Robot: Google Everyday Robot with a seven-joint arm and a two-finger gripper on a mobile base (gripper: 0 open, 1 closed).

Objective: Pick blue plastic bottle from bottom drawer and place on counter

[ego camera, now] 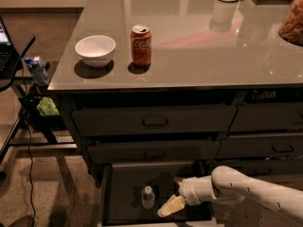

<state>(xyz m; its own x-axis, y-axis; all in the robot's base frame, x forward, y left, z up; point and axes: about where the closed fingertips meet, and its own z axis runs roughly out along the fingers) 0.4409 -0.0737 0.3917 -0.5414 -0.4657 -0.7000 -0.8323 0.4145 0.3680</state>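
- Camera view, progress: the bottom drawer (124,181) is pulled open, so we can reach inside it. We judge the pick not yet done, and the lift and the placing are both left.
- The bottle (148,197) stands upright on the drawer floor, left of the middle and near the front rim, cap up.
- The gripper (174,193) is down inside the drawer, just right of the bottle and apart from it. Its fingers look spread, the pale lower one (171,206) pointing at the bottle's base, and nothing is between them.
- The counter (199,56) has bare room for the bottle, for example right of the can (141,45).
- Containers: we see only the bottle in the bottom drawer, the rest of its floor being dark and bare.
- The 2 upper drawers (154,121) are shut, so their contents are hidden.
- The white bowl (95,50) left of the can shows nothing inside.
- A jar (292,18) at the counter's right edge holds something brownish that we cannot name.
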